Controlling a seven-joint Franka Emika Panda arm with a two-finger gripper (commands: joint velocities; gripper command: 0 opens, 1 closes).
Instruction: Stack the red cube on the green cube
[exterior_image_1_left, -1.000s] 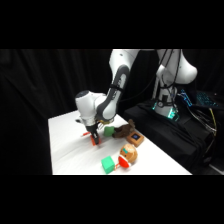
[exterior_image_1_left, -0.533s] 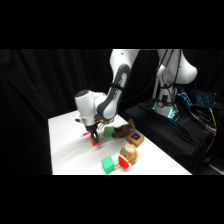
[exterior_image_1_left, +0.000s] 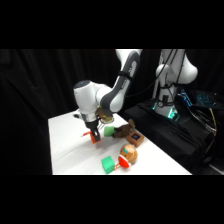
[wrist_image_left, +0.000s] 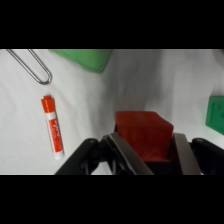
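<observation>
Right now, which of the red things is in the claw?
The red cube, pinched between the claw's fingers; the red marker lies loose on the table.

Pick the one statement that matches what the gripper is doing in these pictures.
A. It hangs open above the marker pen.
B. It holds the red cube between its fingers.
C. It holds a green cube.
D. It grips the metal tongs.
B. In the wrist view the red cube sits clamped between the two fingers of the gripper, while the marker pen and metal tongs lie untouched on the table.
</observation>
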